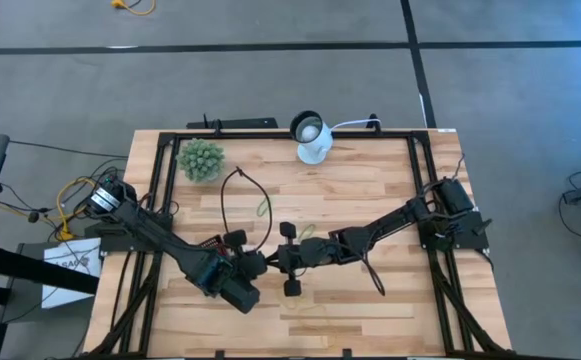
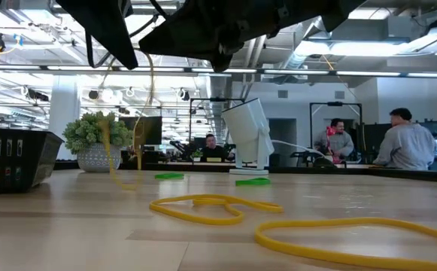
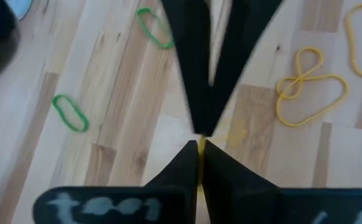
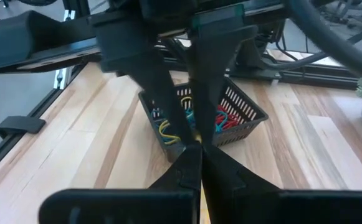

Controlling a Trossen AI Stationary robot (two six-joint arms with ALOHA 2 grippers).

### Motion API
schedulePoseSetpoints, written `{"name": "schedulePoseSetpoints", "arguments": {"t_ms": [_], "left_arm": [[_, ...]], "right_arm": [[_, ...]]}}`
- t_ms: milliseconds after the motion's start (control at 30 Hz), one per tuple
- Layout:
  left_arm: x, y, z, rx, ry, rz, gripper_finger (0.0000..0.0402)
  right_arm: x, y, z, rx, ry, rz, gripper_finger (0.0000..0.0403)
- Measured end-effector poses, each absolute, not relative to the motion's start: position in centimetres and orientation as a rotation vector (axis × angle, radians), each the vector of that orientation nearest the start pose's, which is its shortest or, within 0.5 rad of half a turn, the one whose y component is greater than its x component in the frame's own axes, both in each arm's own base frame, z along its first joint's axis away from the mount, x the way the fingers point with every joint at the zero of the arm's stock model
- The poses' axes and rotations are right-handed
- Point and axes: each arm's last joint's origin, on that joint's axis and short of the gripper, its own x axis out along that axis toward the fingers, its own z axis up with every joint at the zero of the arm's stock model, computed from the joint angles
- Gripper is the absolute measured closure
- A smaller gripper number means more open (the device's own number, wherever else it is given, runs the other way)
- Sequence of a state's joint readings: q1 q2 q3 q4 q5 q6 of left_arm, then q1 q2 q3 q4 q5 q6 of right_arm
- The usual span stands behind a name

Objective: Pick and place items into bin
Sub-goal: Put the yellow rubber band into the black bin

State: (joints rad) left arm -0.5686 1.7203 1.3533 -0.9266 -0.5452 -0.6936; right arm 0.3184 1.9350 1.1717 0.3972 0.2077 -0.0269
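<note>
At table front: loose bands (image 2: 203, 207), yellow, flat on wood; green ones farther back | mid-table: left gripper (image 3: 199, 148) and right gripper (image 4: 196, 149) tip to tip, both pinched shut on one dangling yellow band (image 2: 151, 83) | just behind left gripper: bin (image 4: 249, 111), bands inside | handling: light, limp, stretchy; pinch a single strand.

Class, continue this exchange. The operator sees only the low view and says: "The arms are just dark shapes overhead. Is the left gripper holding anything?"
Observer: Yes. The left gripper is shut on a yellow band.
Operator: And the right one?
Observer: The right gripper is shut too, meeting the left tip to tip over the middle of the table.
Operator: I see the bin only from the side. Is anything in it?
Observer: Yes. The bin already holds red bands, with yellow and blue ones beside them.
</note>
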Motion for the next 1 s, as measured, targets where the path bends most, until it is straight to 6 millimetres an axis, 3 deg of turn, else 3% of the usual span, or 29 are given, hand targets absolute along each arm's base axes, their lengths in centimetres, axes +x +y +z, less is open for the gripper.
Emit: {"name": "schedulePoseSetpoints", "arguments": {"t_ms": [267,367,500,600,700,833,1000], "left_arm": [[27.9,-16.3,24.1,0.025,1.103,0.440,0.0401],[26.9,-17.0,24.4,-0.028,1.184,0.430,0.0401],[25.2,-18.7,26.6,-0.070,1.227,0.455,0.0401],[23.2,-19.5,28.9,-0.102,1.216,0.564,0.0401],[21.6,-20.3,30.0,-0.177,1.196,0.651,0.0401],[20.5,-21.6,29.1,-0.163,1.169,0.642,0.0401],[20.4,-21.7,26.0,-0.107,1.181,0.726,0.0401]], "right_arm": [[39.5,13.5,17.9,-0.149,0.472,0.137,0.0353],[38.9,13.7,17.1,-0.106,0.573,0.124,0.0331],[37.9,13.9,15.9,-0.086,0.720,0.102,0.0316],[37.3,13.9,15.4,-0.063,0.789,0.082,0.0315],[37.1,13.9,15.2,-0.037,0.817,0.064,0.0316],[37.3,13.9,15.4,-0.029,0.801,0.064,0.0316],[37.3,13.9,15.4,-0.013,0.799,0.059,0.0317]]}}
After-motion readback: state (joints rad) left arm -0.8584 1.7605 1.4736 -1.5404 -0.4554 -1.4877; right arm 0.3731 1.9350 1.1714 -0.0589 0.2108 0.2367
